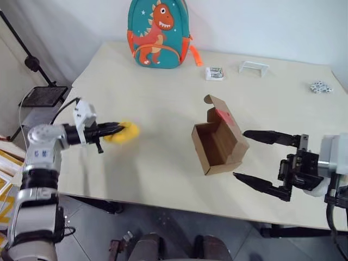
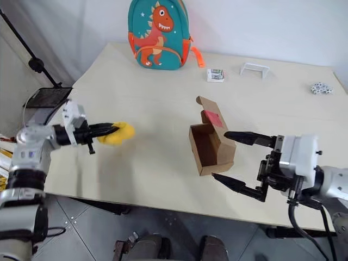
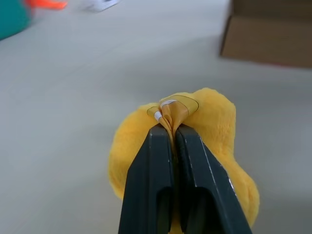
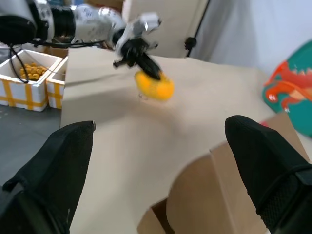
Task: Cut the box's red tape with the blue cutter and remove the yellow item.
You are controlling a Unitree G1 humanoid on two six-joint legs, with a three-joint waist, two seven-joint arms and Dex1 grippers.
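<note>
Left eye view: beige rectangular table (image 1: 163,98), teal dinosaur backpack (image 1: 159,33) at far edge. Brown cardboard box (image 1: 217,142) mid-table toward right, lid flap up, red square tape (image 1: 223,115) on flap, inside bare. Right gripper (image 1: 251,154) just beside box, fingers spread wide. Left gripper (image 1: 115,129) near left edge pinching soft yellow rounded item (image 1: 126,132). Left wrist view adds: fingers (image 3: 195,185) pressed together on item's smooth printed patch.
</note>
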